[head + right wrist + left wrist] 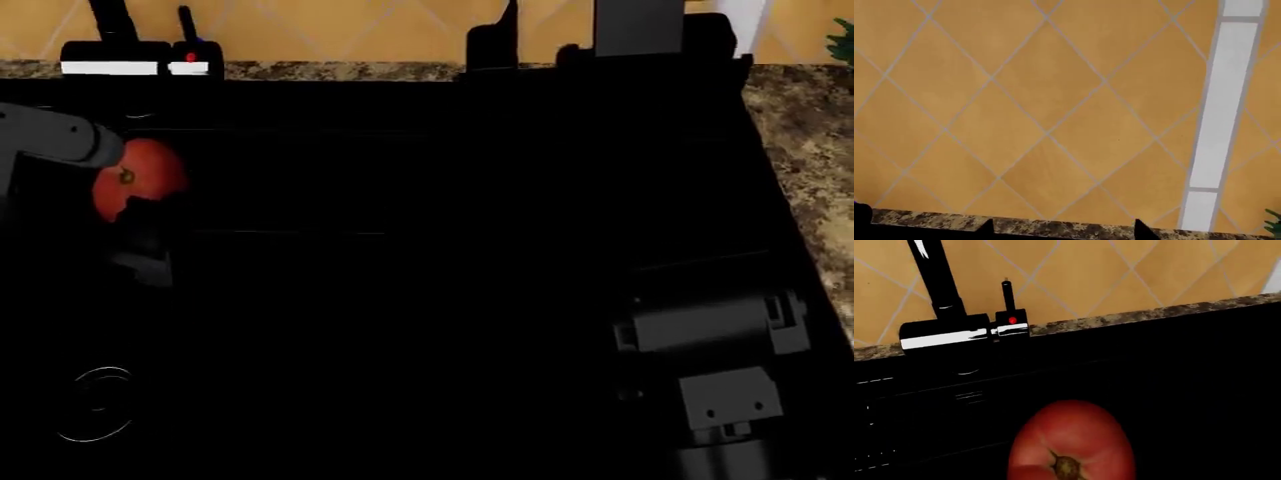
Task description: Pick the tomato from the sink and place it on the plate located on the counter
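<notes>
The small glossy red round tomato [138, 178] is held in the left claw over the left side of the large rectangular black sink [441, 250], and in the left wrist view it fills the near part of the picture, its brownish stem dimple turned toward the camera [1071, 442]. In the head view a grey link of the left arm crosses just beside the tomato's upper left, and dark shapes of the left claw [144, 215] lie against the fruit's lower edge; the black fingers merge with the black basin, so it cannot be told how far the claw is spread. Behind the fruit, at the sink's back edge, stands a glossy black faucet [944, 310] with a chrome-lit base and a small lever block bearing a red dot [1012, 320]. A strip of the speckled brown granite-look counter [1141, 316] runs along behind the basin, and it also shows at the sink's right side in the head view. Above it rises a wall of orange diamond-laid tiles [1047, 100] with a pale vertical stripe. The grey right arm [714, 340] lies over the sink's right part, well apart from the tomato; the right claw [614, 45] reaches toward the back wall, its two dark tips [987, 227] standing apart with nothing between them.
</notes>
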Robot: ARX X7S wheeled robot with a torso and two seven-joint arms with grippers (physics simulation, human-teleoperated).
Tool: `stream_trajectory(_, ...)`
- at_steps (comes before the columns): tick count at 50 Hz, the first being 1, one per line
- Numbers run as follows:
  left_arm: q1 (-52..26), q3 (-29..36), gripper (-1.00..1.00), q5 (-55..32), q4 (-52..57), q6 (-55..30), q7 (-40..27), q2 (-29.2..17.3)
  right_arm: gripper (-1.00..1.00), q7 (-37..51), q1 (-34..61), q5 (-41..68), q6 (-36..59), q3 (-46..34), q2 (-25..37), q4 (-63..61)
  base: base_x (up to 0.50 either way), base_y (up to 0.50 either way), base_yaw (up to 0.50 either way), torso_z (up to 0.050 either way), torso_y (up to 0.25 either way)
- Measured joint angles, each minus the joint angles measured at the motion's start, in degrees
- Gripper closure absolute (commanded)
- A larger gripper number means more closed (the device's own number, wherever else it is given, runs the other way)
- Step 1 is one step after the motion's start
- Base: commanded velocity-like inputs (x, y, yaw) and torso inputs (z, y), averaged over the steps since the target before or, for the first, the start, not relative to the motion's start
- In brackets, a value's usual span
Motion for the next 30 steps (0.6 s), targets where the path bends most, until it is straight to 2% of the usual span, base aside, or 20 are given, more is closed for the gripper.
stream_trajectory(27,0.5,0.2,1.0,-0.5,0.7,-0.4,-0.6,-0.1,-1.0,0.7,-0.5,0.7,0.5,0.0,0.5,-1.3,0.0,0.0,0.0,0.0,0.25)
stream_trajectory(30,0.4,0.2,1.0,-0.5,0.9,-0.4,-0.6,-0.1,-1.0,0.7,-0.5,0.8,0.5,-0.1,0.6,-1.3,0.0,0.0,0.0,0.0,0.0)
